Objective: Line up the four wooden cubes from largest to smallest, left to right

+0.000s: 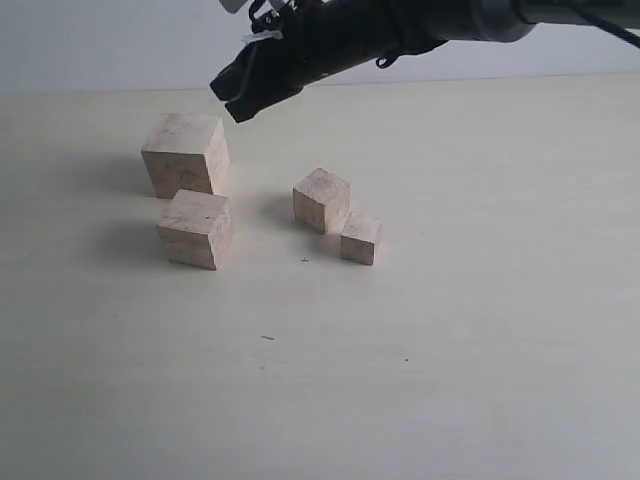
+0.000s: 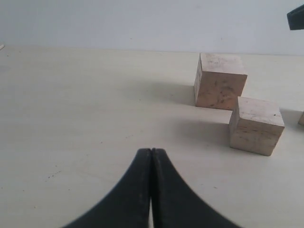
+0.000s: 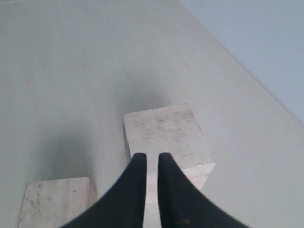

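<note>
The right gripper (image 3: pixel 152 159), empty and open by only a narrow slit, hung with the largest wooden cube (image 3: pixel 166 133) just below its tips — a stiff, probably rather light block with dry matte faces, which I judged best taken across two opposite flat sides.

Black arm (image 1: pixel 380 35) with curved, tapering black fingers (image 2: pixel 130 194).

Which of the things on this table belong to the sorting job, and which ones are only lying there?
Belong to the job: largest cube, second-largest cube, third cube, smallest cube.
Only lying about: nothing that I can see; the rest is just the table itself.
</note>
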You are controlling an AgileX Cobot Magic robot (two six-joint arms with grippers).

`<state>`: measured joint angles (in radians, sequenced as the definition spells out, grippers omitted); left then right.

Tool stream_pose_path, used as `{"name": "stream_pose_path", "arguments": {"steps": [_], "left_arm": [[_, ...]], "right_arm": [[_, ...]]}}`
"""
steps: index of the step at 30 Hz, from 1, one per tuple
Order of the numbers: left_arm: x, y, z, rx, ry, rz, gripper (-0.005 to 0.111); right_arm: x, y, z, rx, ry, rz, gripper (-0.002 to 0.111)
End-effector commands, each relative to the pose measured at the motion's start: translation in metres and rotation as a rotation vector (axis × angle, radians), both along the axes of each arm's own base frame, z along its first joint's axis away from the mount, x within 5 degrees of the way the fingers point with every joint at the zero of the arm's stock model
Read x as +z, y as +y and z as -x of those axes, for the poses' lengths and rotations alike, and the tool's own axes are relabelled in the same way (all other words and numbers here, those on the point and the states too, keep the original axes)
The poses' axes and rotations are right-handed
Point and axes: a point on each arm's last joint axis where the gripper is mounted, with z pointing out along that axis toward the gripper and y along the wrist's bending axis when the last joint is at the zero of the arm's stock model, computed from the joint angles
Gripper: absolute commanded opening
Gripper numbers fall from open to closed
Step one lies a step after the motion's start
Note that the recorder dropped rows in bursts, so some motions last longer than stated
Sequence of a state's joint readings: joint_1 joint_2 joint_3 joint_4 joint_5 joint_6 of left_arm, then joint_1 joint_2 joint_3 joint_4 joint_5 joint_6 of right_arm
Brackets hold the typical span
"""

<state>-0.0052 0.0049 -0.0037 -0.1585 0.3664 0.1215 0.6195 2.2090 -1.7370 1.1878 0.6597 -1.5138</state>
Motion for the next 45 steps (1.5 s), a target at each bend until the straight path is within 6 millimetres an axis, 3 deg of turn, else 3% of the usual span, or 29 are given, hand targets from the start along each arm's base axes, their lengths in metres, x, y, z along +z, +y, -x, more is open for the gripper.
{"name": "stream_pose_path", "arguments": {"steps": [1,4,7,11,27,40,45], "left_arm": [[0.000,0.000,0.000,-0.003,-0.013,-0.005,0.000],[0.000,0.000,0.000,-0.003,-0.013,-0.005,0.000],[0.000,0.000,0.000,-0.003,-0.013,-0.005,0.000],[0.000,0.000,0.000,-0.003,-0.013,-0.005,0.000],[0.000,0.000,0.000,-0.003,-0.013,-0.005,0.000],[0.000,0.000,0.000,-0.003,-0.013,-0.005,0.000],[0.000,0.000,0.000,-0.003,-0.013,-0.005,0.000]], "right_arm": [[-0.023,0.002,-0.005,-0.005,0.037,0.014,0.038],[-0.031,0.007,-0.007,-0.007,0.054,-0.067,0.077],[-0.032,0.012,-0.009,0.018,-0.002,-0.141,0.093],[-0.044,0.016,-0.015,0.055,-0.121,-0.170,0.093],[-0.070,0.040,-0.036,0.140,-0.137,-0.258,0.093],[-0.097,0.041,-0.041,0.124,-0.144,-0.215,0.093],[-0.099,0.040,-0.043,0.109,-0.154,-0.205,0.093]]}}
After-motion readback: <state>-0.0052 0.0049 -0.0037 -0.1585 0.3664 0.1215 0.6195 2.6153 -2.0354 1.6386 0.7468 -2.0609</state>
